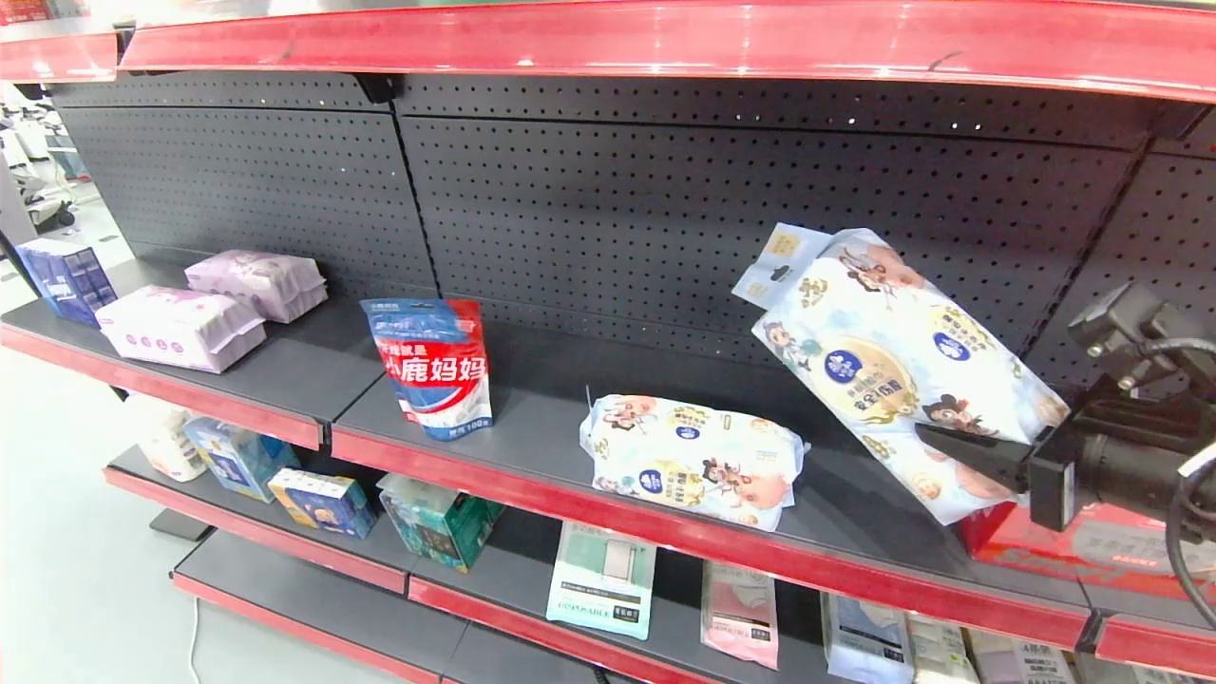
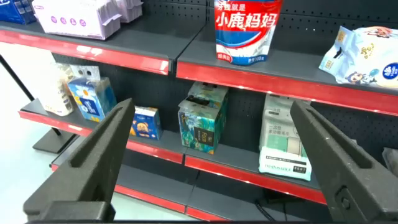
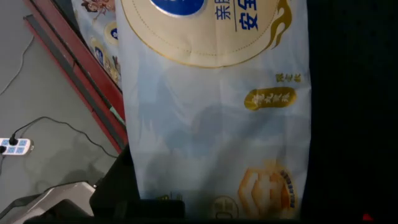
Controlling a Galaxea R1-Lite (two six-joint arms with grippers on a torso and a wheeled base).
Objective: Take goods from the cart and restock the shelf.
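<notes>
Head view: pack poised over the shelf

At the frame's right, the right gripper (image 1: pixel 983 456) pinched the lower end of a cartoon-printed pack (image 1: pixel 883 351). The pack was tilted above the shelf (image 1: pixel 494 475), likely so it could be laid beside the matching pack (image 1: pixel 693 461) at lower centre. The left gripper (image 2: pixel 211 112) hung spread and empty.

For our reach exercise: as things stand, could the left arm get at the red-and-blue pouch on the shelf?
Probably yes: the left end effector is open, and the pouch stands alone at the shelf front, nothing before it.
</notes>
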